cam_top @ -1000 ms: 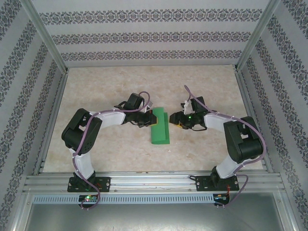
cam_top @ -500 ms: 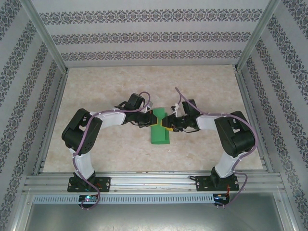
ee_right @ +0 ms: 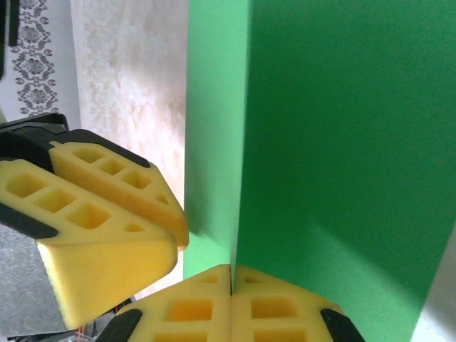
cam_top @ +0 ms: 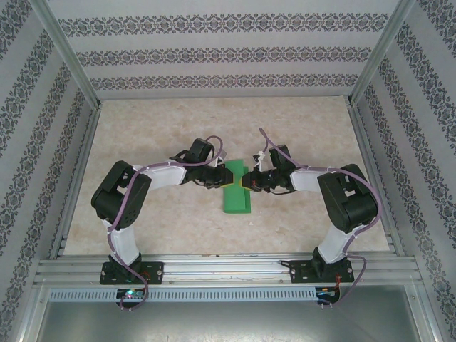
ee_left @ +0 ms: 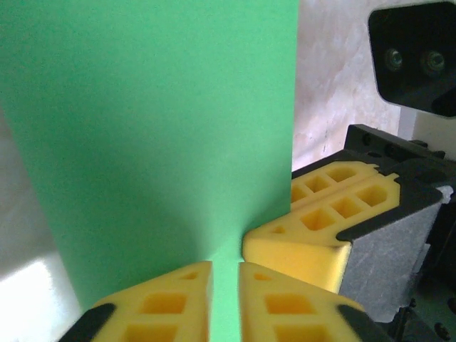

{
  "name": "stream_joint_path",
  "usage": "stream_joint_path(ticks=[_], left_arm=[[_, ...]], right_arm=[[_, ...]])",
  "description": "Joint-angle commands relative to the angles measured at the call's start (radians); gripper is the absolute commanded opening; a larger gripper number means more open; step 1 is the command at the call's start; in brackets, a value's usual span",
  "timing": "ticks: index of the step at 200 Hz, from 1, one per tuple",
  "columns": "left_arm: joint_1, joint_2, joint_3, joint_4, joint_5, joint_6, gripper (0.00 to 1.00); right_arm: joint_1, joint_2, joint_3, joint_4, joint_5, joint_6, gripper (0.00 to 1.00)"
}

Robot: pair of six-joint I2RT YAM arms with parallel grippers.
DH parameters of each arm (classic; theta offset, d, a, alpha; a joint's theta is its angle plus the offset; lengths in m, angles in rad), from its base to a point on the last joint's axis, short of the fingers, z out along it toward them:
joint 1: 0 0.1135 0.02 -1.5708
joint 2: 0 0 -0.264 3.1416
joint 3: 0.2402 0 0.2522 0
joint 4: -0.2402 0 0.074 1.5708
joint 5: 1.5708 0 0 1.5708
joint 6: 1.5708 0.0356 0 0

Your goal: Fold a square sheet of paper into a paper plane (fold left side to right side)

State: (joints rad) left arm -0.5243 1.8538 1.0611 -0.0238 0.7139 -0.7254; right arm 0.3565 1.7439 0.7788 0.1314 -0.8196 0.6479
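Square sheet of paper [cam_top: 236, 194]: folded to a narrow green strip, lying at the middle of the table [cam_top: 157, 128], long side running toward the near edge. Right gripper [ee_right: 231, 274]: fingers pressed together on the free edge of the sheet's upper layer. Left gripper [ee_left: 225, 274]: fingers a narrow gap apart, paper passing through the gap. Both arms have their elbows out and forearms angled inward, with the fingertips meeting over the strip's middle.

Beige marbled tabletop [cam_top: 157, 135]; floral-striped wallpaper walls [cam_top: 221, 53]; aluminium frame rails [cam_top: 214, 267]; even light.
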Motion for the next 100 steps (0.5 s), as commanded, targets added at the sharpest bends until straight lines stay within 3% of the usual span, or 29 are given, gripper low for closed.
stream_joint_path(ticks=[1, 39, 100], left_arm=[[-0.012, -0.065, 0.010, -0.061, -0.055, 0.033, 0.29], [-0.011, -0.120, -0.003, -0.168, -0.183, 0.068, 0.47], [-0.016, -0.033, 0.031, -0.196, -0.160, 0.078, 0.51]], right_arm=[[0.009, 0.002, 0.030, -0.046, 0.051, -0.041, 0.00], [0.012, 0.011, 0.043, -0.101, 0.089, -0.062, 0.00], [0.019, 0.024, 0.063, -0.146, 0.120, -0.080, 0.00]])
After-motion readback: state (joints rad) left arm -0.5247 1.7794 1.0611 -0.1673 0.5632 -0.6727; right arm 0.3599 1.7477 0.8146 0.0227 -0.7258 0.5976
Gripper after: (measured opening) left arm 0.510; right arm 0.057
